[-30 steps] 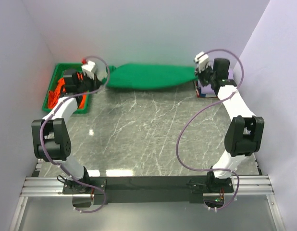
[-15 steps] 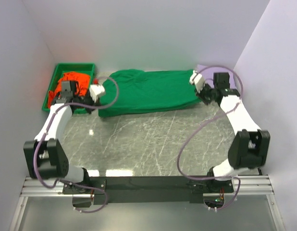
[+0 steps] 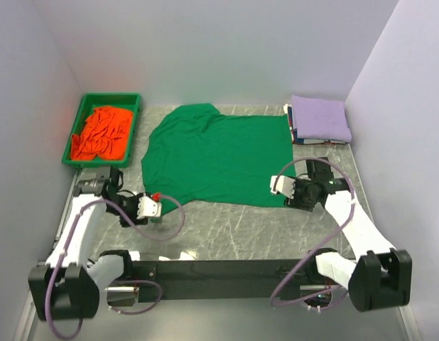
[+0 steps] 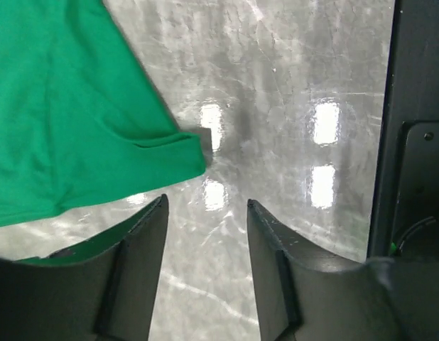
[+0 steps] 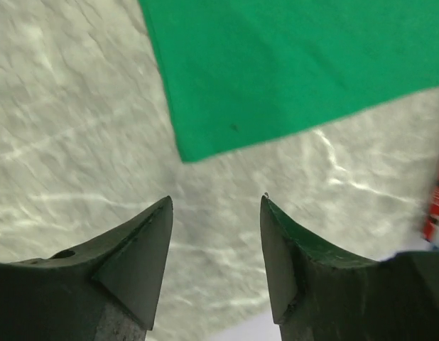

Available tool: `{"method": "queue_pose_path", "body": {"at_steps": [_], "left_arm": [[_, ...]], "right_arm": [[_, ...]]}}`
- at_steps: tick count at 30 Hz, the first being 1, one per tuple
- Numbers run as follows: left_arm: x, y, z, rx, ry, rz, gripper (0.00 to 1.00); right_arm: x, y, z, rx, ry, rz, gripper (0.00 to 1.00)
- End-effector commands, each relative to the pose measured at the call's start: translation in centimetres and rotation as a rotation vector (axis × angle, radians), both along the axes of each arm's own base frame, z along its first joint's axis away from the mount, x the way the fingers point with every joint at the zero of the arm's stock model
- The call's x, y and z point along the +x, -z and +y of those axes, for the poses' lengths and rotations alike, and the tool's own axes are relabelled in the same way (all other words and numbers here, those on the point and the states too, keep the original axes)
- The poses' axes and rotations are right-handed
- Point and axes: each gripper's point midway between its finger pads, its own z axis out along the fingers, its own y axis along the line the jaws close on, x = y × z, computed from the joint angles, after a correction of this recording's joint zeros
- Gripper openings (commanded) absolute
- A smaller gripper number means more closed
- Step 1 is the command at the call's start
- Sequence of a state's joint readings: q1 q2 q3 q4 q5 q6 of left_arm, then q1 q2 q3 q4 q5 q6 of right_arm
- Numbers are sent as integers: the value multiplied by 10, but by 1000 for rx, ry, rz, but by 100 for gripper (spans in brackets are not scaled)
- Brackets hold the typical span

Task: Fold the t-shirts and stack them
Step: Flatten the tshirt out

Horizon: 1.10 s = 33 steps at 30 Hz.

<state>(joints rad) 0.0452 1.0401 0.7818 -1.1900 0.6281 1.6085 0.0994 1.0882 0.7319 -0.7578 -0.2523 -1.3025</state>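
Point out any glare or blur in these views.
Left wrist: lamp reflections glare as white patches on the glossy table, beside the green shirt. Right wrist: pale streaks wash over the table; shirt edge sharp. Top external: even light, little glare.

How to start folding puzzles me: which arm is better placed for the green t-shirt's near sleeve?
Likely left: left gripper open beside the green t-shirt's sleeve; right gripper faces its hem corner.

Left wrist view: green t-shirt (image 4: pixel 63 106) runs off the top and left edges; only one hemmed corner shows.
Right wrist view: the same shirt is cut by the top and right edges. Red strip (image 5: pixel 436 206) at the right edge, unidentifiable.
Top view: lavender t-shirt (image 3: pixel 319 117) covers the tees beneath (image 3: pixel 291 129); only their edges show, count unclear.
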Motion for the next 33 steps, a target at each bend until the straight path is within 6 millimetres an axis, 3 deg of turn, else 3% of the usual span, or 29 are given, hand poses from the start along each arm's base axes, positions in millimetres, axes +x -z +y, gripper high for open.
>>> {"method": "queue_pose_path", "body": {"at_steps": [1, 4, 5, 6, 7, 8, 11, 17, 26, 33], "left_arm": [[-4, -13, 0, 15, 67, -77, 53], [26, -32, -11, -82, -65, -27, 51], [34, -29, -21, -147, -95, 60, 50], [46, -38, -28, -176, -170, 123, 49], [63, -38, -30, -189, -221, 141, 48], [75, -32, -40, -184, -296, 250, 48], [102, -20, -62, -184, -390, 356, 52], [139, 13, -79, -159, -599, 453, 49], [133, 67, -90, -31, -671, 541, 47], [113, 66, -106, -27, -574, 553, 38]], "right_arm": [[12, -24, -10, -64, -22, -100, 59], [29, -41, -1, 32, 103, -54, 54], [36, -44, 4, 76, 186, 32, 51], [40, -42, 8, 95, 223, 85, 48], [58, -58, 13, 133, 258, 86, 42], [54, -37, 18, 144, 347, 247, 39], [70, -26, 27, 187, 480, 404, 31], [82, -12, 34, 207, 587, 497, 30], [77, 7, 29, 167, 643, 549, 29], [80, 8, 24, 155, 651, 541, 29]]}}
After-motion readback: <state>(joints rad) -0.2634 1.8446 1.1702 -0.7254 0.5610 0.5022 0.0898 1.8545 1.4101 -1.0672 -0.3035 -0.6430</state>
